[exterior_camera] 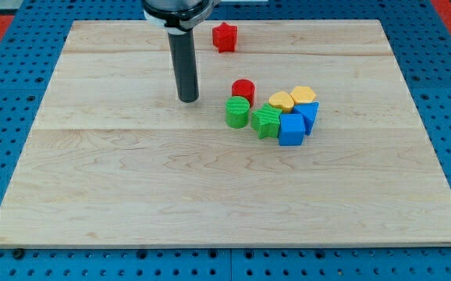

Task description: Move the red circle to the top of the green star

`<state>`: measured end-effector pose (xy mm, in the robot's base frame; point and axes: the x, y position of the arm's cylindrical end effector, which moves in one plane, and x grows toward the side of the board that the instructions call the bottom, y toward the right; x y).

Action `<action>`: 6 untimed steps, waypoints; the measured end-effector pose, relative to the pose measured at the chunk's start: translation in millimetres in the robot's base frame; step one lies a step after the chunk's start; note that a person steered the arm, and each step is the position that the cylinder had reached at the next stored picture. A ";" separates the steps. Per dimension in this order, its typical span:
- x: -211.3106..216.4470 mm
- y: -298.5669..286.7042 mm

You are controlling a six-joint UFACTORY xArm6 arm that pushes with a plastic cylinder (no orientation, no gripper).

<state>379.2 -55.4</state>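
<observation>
A: Item, red circle (243, 89): where?
B: Just up-left of green star (267, 120), above green cylinder (237, 112).
A: Fingers?
B: None fitted; my tip (189, 100) sits left of the circle. You nudge rightward, gently.

You're looking at a worktop (132, 195) of pale, smooth wood with visible grain and plank seams, matt in finish. Beneath it lies a blue perforated board (7, 78). The rod above my tip (189, 100) looks dark and matt. The red circle (243, 89) and green star (267, 121) look like matt plastic.
</observation>
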 end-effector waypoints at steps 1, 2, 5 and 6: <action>-18.3 17.9; -25.8 51.1; -17.9 76.3; -17.9 14.8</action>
